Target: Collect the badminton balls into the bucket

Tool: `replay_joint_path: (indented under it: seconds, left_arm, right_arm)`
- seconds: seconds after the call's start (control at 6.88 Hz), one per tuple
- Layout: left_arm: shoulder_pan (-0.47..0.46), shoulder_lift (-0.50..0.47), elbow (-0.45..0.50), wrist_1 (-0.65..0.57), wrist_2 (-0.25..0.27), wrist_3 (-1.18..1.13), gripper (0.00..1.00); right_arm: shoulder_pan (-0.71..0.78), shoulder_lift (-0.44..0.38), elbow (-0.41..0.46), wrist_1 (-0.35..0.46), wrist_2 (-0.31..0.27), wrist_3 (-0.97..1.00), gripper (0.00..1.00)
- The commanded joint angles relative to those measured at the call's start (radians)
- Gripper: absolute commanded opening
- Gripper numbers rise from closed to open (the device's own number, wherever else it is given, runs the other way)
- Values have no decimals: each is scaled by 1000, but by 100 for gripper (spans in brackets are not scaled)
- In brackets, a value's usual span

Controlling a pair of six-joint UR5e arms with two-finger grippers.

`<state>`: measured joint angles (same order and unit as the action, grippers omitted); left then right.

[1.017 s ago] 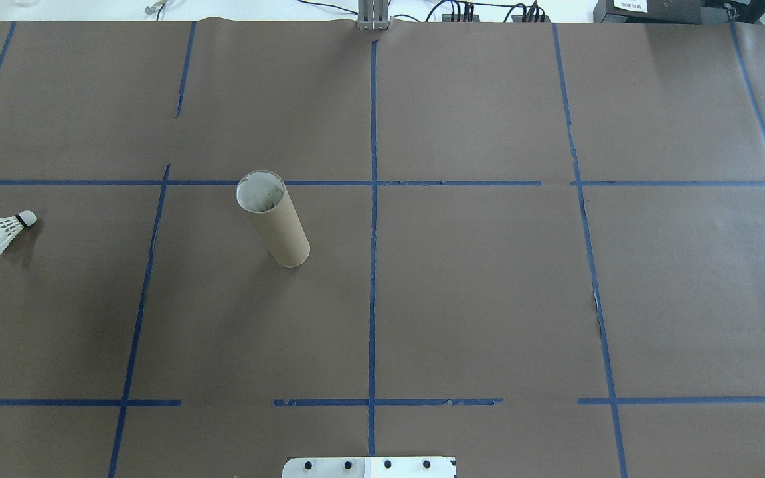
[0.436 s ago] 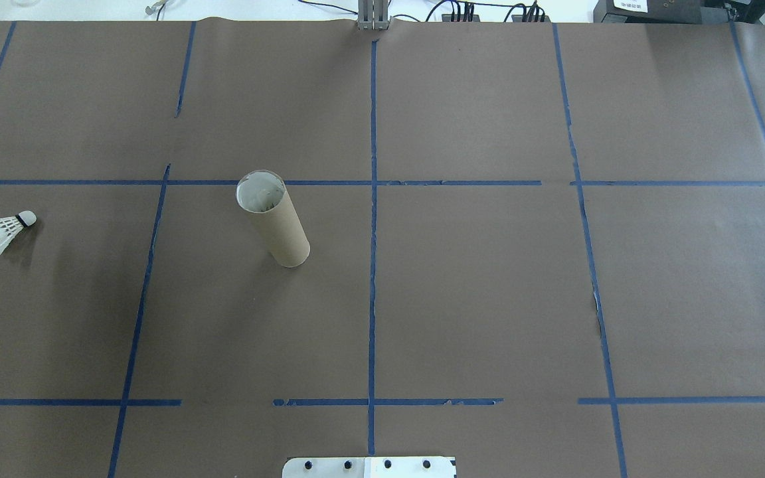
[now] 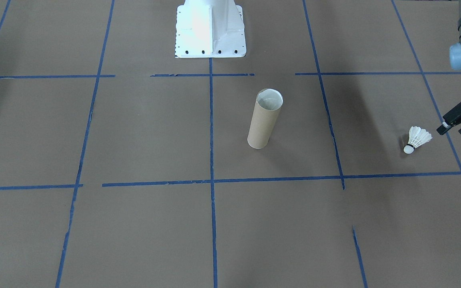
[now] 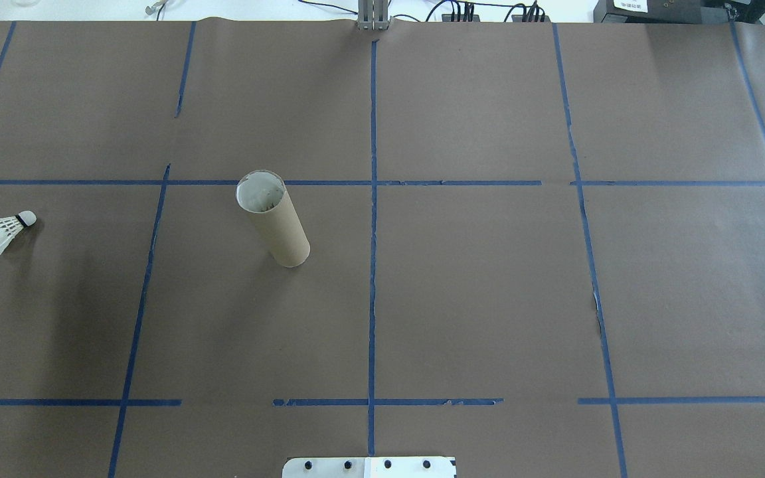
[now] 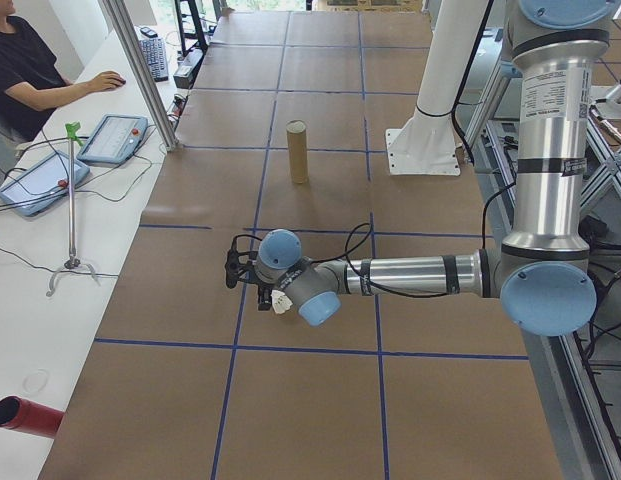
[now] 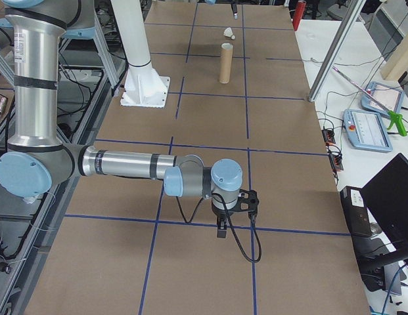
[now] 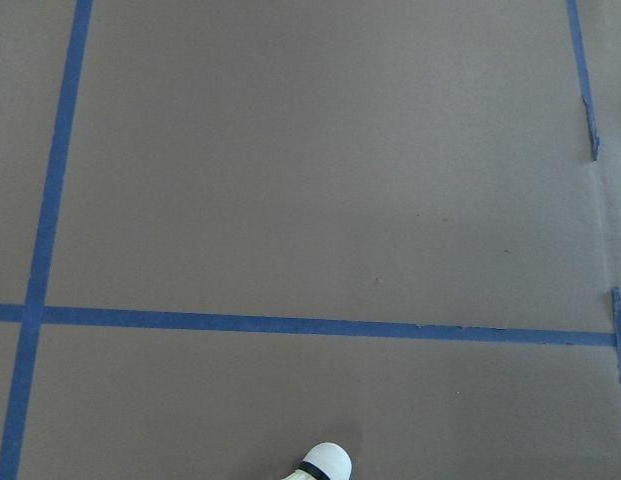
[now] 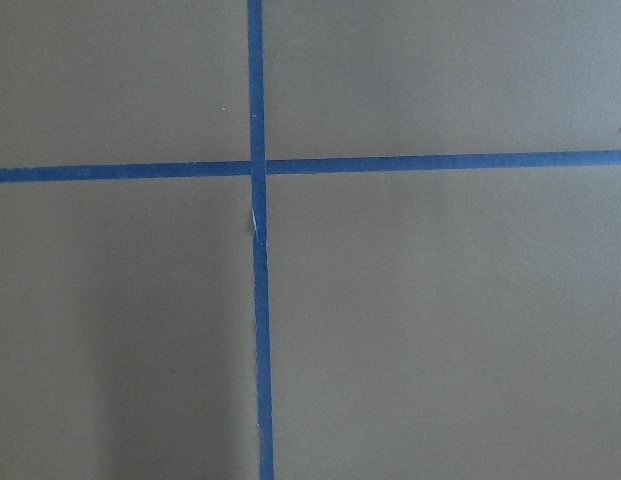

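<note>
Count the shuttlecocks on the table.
1. The shuttlecock lies on its side at the table's left end, apart from the tube; the tube's inside isn't fully visible.

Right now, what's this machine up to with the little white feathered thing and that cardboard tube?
It is tidying up: the shuttlecock belongs in the cardboard tube. Nothing is held yet. The shuttlecock lies on its side on the table, well away from the upright tube. The left arm's pincer hangs close beside the shuttlecock without touching it. The right arm waits over bare table far from both.
</note>
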<state>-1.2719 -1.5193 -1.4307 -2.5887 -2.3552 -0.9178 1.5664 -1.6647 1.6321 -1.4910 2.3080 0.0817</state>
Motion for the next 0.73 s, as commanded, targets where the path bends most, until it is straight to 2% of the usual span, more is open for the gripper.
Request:
replay_joint_path:
  seconds: [0.0, 0.29, 0.44, 0.58]
  left_arm:
    - [5, 27, 126, -283, 46, -196, 100]
    - [32, 41, 131, -352, 56, -335, 100]
    - [79, 53, 133, -423, 124, -436, 100]
    - [167, 59, 133, -495, 210, -563, 100]
  right_arm:
    - [0, 0, 0, 0, 1, 0, 100]
    - [1, -1, 0, 0, -1, 1, 100]
    - [0, 0, 0, 0, -1, 1, 100]
    - [0, 0, 0, 0, 1, 1, 100]
